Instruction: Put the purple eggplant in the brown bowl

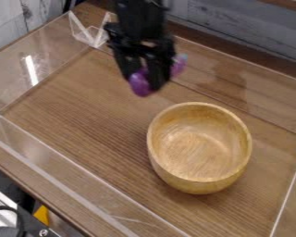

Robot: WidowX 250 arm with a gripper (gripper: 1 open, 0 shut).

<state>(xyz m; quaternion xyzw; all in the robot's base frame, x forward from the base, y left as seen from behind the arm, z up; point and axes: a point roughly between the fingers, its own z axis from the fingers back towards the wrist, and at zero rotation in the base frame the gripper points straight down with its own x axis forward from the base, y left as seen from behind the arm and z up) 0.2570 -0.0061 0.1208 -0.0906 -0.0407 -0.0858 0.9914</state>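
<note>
My black gripper (pixel 145 76) hangs above the wooden table, pointing down, shut on the purple eggplant (pixel 141 84). The eggplant is lifted clear of the table; its glossy purple body shows below and to the left of the fingers, and its stem tip is hidden. The brown bowl (pixel 200 176) sits lower right of the gripper, round, light wood with a thick rim, with nothing inside it. The eggplant is up and left of the bowl's rim, not over it.
A clear plastic wall (pixel 64 199) borders the table on the front and left sides. A grey plank backdrop (pixel 250 23) rises behind the table. Bare wood tabletop (pixel 77 130) lies left of the bowl.
</note>
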